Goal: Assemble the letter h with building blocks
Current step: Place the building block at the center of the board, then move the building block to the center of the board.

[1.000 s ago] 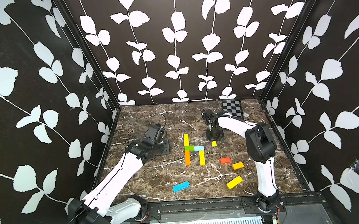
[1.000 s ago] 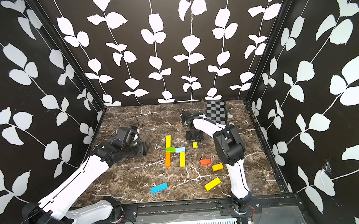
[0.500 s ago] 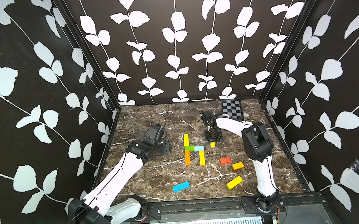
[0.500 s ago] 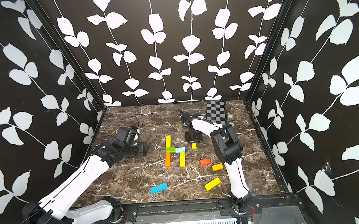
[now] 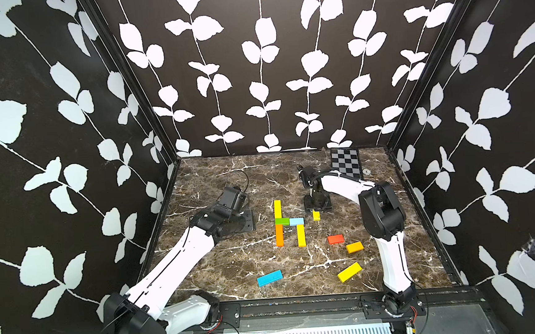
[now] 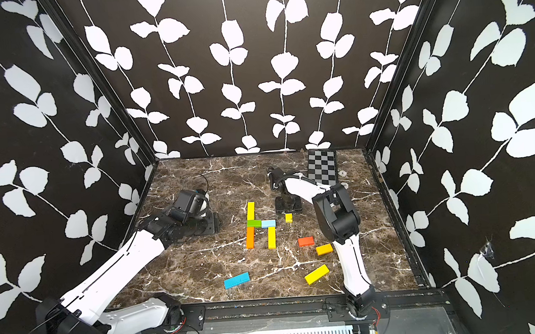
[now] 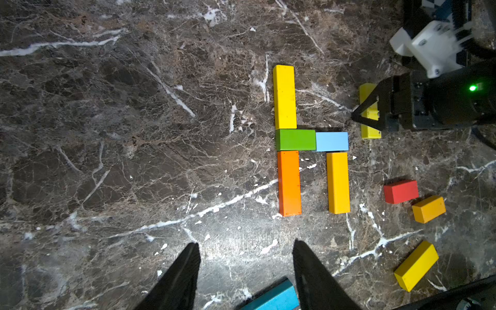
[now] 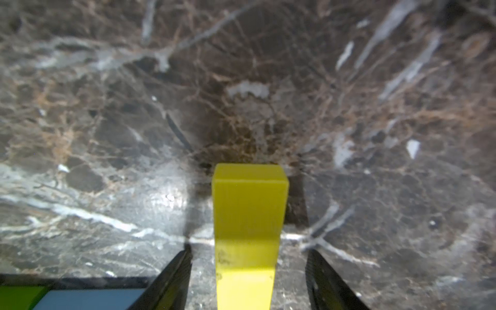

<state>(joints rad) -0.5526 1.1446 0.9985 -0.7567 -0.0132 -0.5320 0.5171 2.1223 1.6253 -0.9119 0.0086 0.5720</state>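
Your right jaws stand apart on either side of a long yellow block (image 8: 248, 204), with a gap at each flank, so nothing is gripped. The block lies flat on the worktop (image 5: 228, 273), just beside the light blue block (image 5: 296, 221) but not touching it. The left jaws hang open and empty, off to the side. The letter looks formed: long yellow block (image 5: 277, 208), green block (image 5: 282, 221) and orange block (image 5: 279, 235) as stem, second yellow block (image 5: 301, 235) as leg. I judge this the set-down step. Next, lift straight up without nudging anything.
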